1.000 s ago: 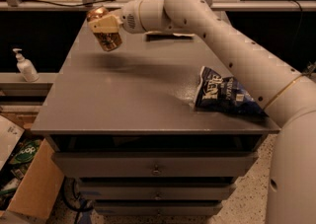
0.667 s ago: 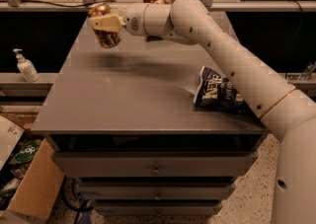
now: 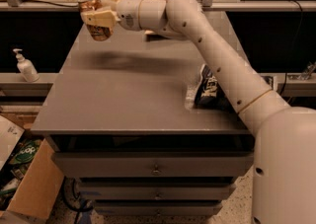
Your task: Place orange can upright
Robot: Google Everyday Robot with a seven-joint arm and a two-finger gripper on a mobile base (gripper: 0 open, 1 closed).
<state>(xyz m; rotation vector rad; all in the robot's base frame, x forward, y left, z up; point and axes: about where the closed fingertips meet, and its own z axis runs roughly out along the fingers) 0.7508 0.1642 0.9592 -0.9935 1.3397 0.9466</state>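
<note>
1. The gripper (image 3: 97, 18) has its fingers clamped on the can (image 3: 91, 3), apparently hanging above the table's (image 3: 123, 94) ten o'clock corner.
2. The can's long axis is near vertical, silver top tipping toward eleven; the tabletop waits at six.

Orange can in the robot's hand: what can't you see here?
All in the camera view:
- Orange can: middle covered by the gripper holding it above the table's far left corner.
- Chip bag: right part hidden behind the arm; print too small to read.
- Flat thing at the back: mostly behind the arm.
</note>
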